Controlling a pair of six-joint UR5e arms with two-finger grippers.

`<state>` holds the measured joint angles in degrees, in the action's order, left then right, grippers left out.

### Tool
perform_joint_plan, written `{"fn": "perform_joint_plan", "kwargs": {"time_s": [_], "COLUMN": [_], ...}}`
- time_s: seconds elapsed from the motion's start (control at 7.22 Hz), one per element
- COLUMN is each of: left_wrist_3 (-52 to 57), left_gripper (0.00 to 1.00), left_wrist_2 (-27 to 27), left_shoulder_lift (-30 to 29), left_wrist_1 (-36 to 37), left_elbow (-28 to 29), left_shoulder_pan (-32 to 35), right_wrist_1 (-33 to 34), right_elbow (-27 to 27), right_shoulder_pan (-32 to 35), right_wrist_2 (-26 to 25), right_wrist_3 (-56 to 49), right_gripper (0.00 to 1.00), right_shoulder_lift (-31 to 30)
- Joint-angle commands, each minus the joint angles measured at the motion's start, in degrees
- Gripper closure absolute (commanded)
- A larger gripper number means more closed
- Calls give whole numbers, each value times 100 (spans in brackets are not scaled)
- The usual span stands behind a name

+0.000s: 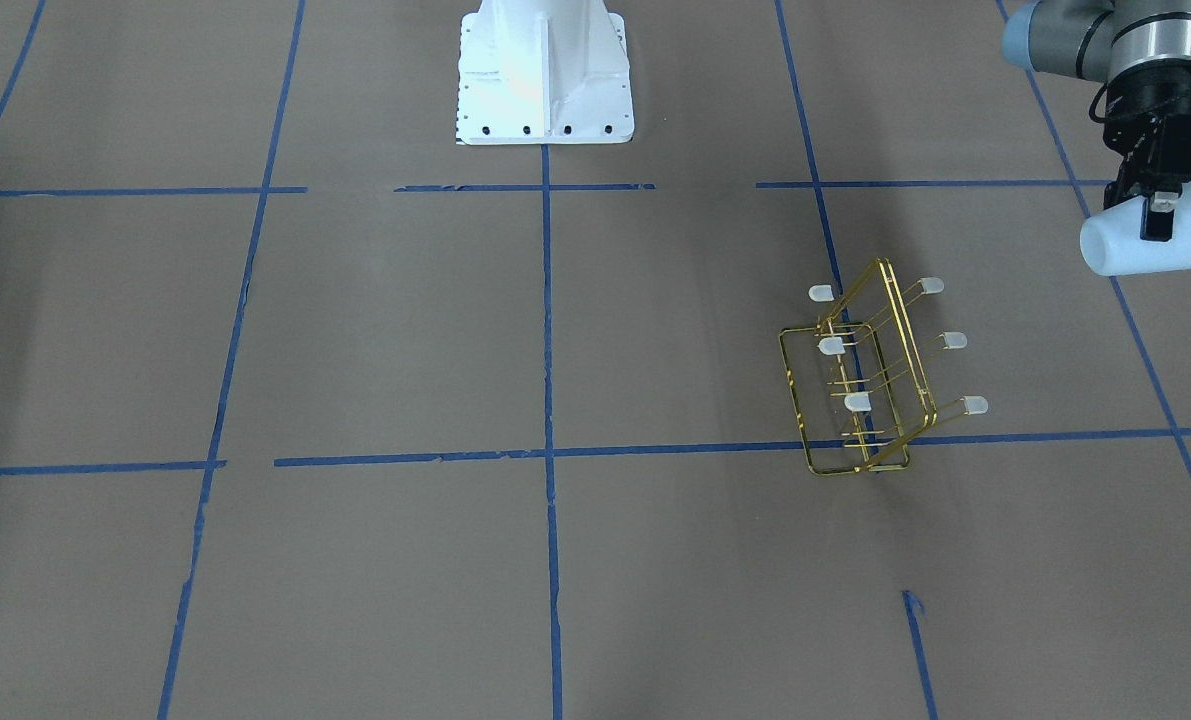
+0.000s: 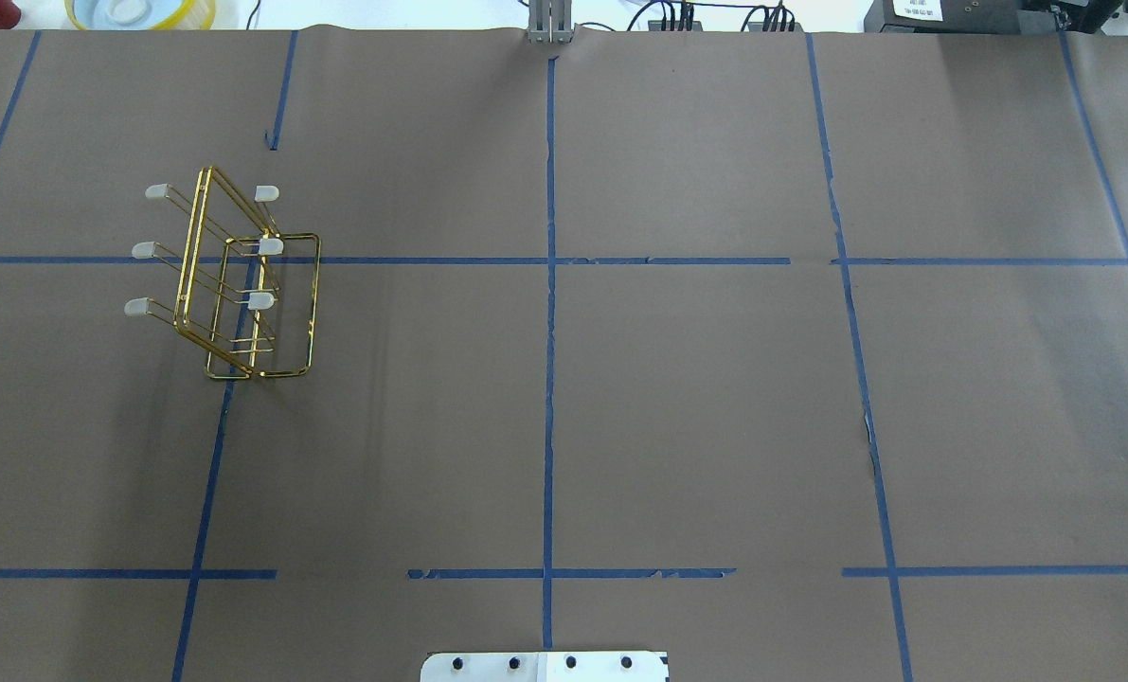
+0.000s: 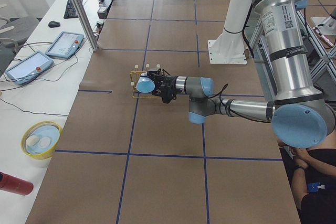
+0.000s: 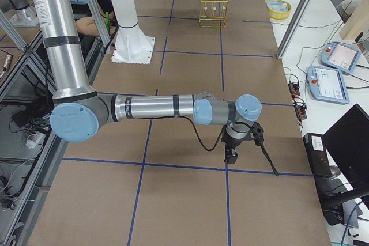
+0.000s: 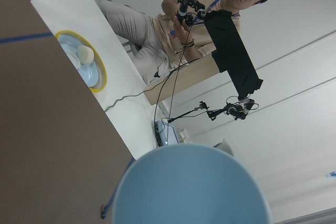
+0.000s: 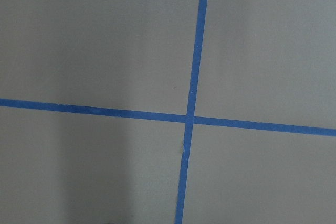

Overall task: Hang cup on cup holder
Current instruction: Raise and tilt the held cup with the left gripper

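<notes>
A: Left wrist view: the cup (image 5: pixel 191 187) fills the bottom, with a yellow-rimmed bowl (image 5: pixel 84 61) beyond. Step?
B: Carry. Front view: your left claw (image 1: pixel 1158 222) pinches the cup sideways, aloft, well apart from the cup holder (image 1: pixel 870 385). Next, I'd say, turn its mouth onto a free prong (image 1: pixel 973 405).
A: Right claw (image 4: pixel 230 155)?
B: Far off over the surface (image 6: pixel 105 40). Spread or pressed together, can't tell. Nothing looks to block you.

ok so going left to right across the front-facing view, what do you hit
white robot base -> cup holder -> cup, held sideways in the left gripper
</notes>
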<state>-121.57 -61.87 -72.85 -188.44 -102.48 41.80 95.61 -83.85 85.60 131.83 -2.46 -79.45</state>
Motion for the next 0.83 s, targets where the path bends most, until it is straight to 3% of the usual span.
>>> {"fn": "perform_joint_plan", "kwargs": {"time_s": [0.0,0.69], "left_wrist_3": [-2106,-5837], "left_gripper": [100,100], "left_wrist_2": [-1,139], "left_shoulder_lift": [-27,-378], "left_wrist_1": [-490,-545], "left_elbow": [-18,78], "left_shoulder_pan": [-31,-223], "right_wrist_1": [-7,-7], "right_elbow": [0,0], "right_shoulder_pan": [0,0], "right_wrist_2": [0,0], "right_wrist_3": [0,0], "right_gripper": [0,0], "right_shoulder_lift": [0,0]}}
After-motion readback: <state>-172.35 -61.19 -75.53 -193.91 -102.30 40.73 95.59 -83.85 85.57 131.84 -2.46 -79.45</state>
